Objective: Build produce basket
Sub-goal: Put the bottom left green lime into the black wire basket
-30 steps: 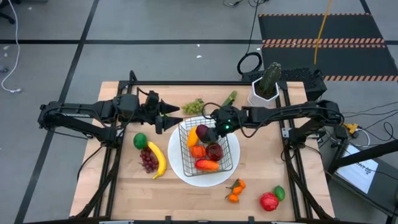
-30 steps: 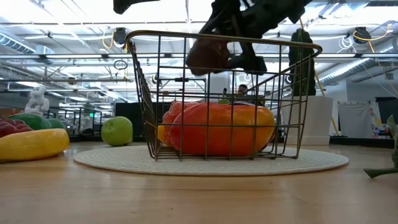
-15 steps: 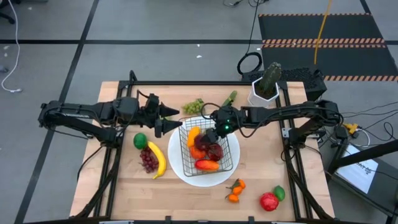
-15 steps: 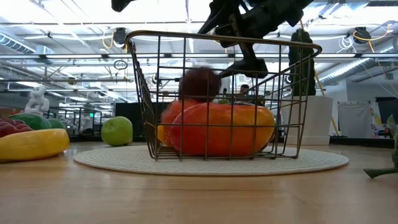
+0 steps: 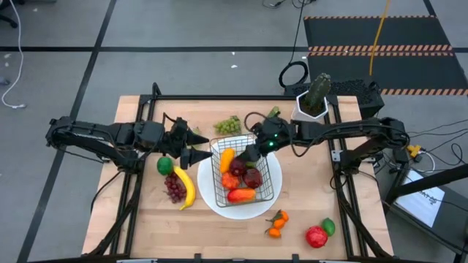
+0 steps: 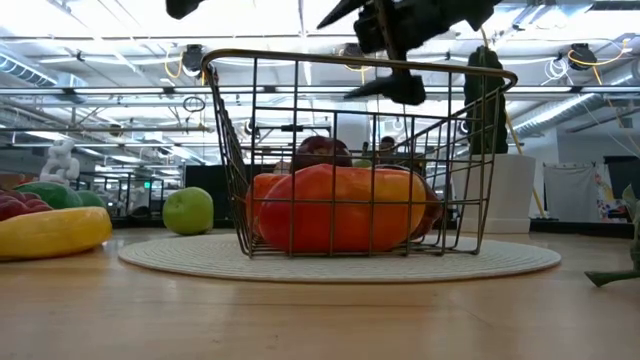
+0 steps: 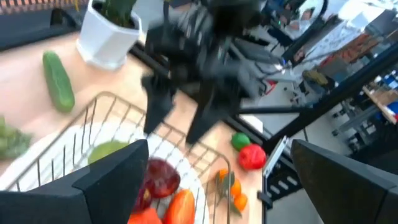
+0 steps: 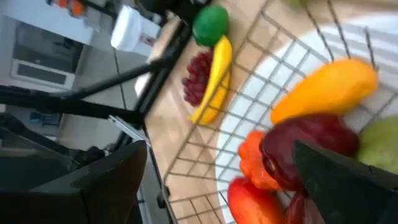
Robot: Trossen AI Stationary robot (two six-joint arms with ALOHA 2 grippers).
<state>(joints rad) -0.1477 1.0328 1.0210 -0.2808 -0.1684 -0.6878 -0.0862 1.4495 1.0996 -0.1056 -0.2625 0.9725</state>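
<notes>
The right claw (image 5: 248, 154) is seen spread apart and empty above the basket (image 5: 272, 191), whose load of produce lies directly beneath it on the plate (image 5: 212, 201). The left claw (image 5: 202, 145), also spread apart and empty, is held just beside the basket's left wall. The banana (image 5: 186, 188) lies near the left claw, toward the tabletop's near edge, its long axis running roughly front to back, with the grapes (image 5: 174, 188) touching it and a lime (image 5: 165, 165) close by. Open tabletop is left around the tangerines (image 5: 276, 223) and tomato (image 5: 316, 236), nearer the right arm.
</notes>
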